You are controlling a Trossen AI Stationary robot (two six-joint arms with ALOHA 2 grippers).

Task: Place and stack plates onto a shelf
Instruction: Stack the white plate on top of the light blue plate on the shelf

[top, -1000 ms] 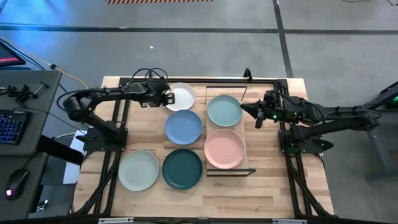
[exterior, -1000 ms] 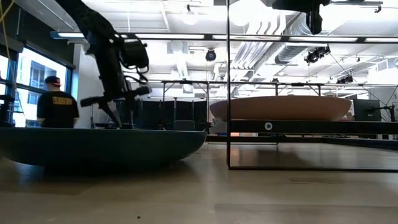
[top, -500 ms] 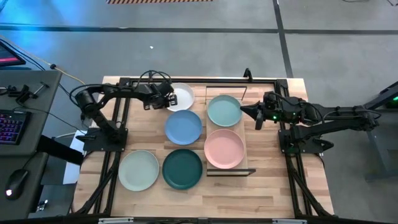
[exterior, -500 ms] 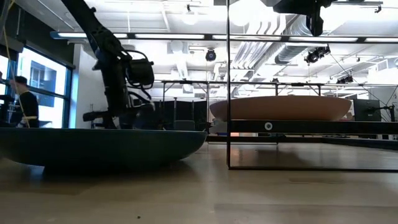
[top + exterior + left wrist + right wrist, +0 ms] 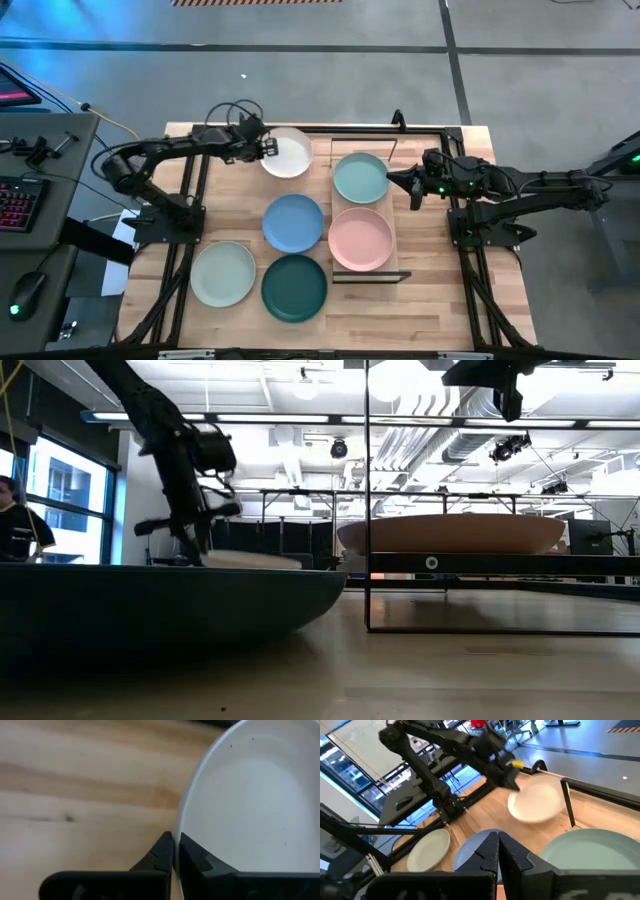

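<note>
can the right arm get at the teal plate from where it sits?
Probably, but awkwardly. The right gripper hovers by the green plate on the shelf; the teal plate lies uncovered on the table beyond the shelf and pink plate, so it must reach over both.

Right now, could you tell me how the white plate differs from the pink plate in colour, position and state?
The white plate is white and is held above the table near its far edge, off the shelf; the pink plate is pink and rests on the shelf's board. The left gripper is shut on the white plate's rim; nothing touches the pink plate, and the right gripper waits beside the shelf. Both are round and shallow, but the white one looks smaller.
</note>
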